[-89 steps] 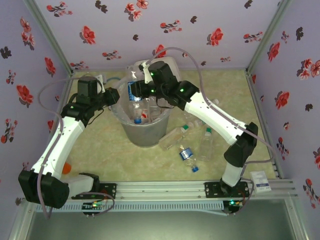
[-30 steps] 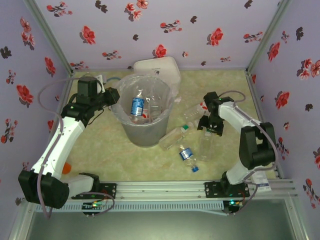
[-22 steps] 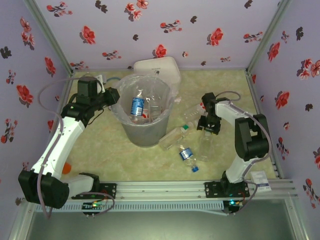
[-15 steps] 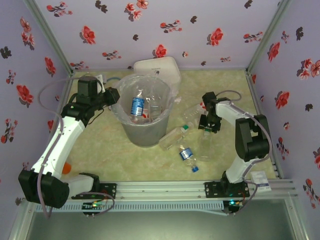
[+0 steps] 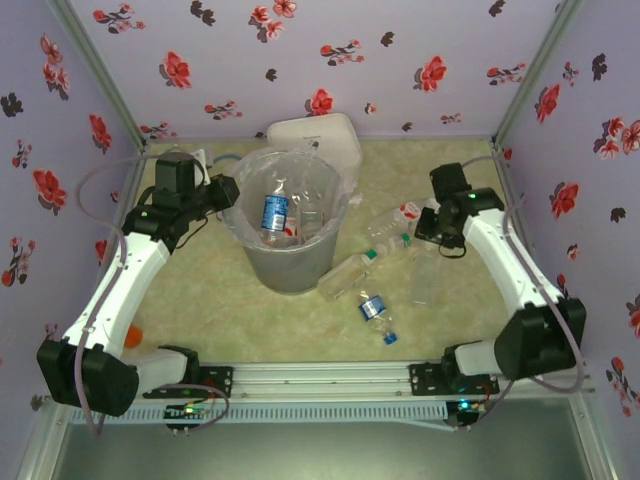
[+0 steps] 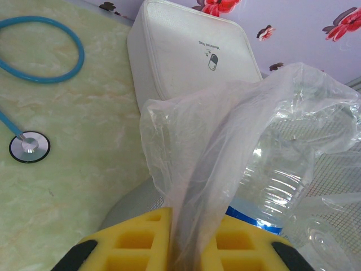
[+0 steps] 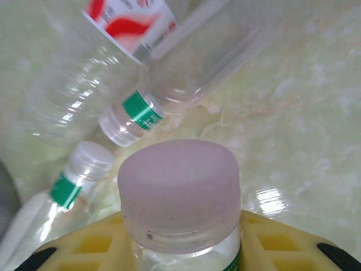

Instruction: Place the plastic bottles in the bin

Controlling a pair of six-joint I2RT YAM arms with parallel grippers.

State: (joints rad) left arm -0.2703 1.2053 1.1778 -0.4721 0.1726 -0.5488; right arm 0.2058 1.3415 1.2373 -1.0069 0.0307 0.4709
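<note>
The right end effector (image 7: 180,244) is clamped on the neck of a white-capped bottle (image 7: 179,186), held above the counter (image 7: 304,113), where a green-ringed bottle (image 7: 84,96) lies just beyond it. The left end effector (image 6: 187,237) pinches the clear bag liner (image 6: 225,141) at the left rim of the bin (image 5: 290,272) — inside sit several bottles, a blue-labelled bottle (image 5: 272,212) among them.

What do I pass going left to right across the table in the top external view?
Orange object → left claw pinching the bin liner → bin → green-capped bottle lying beside the bin → right claw holding a white-capped bottle → white packet.
</note>
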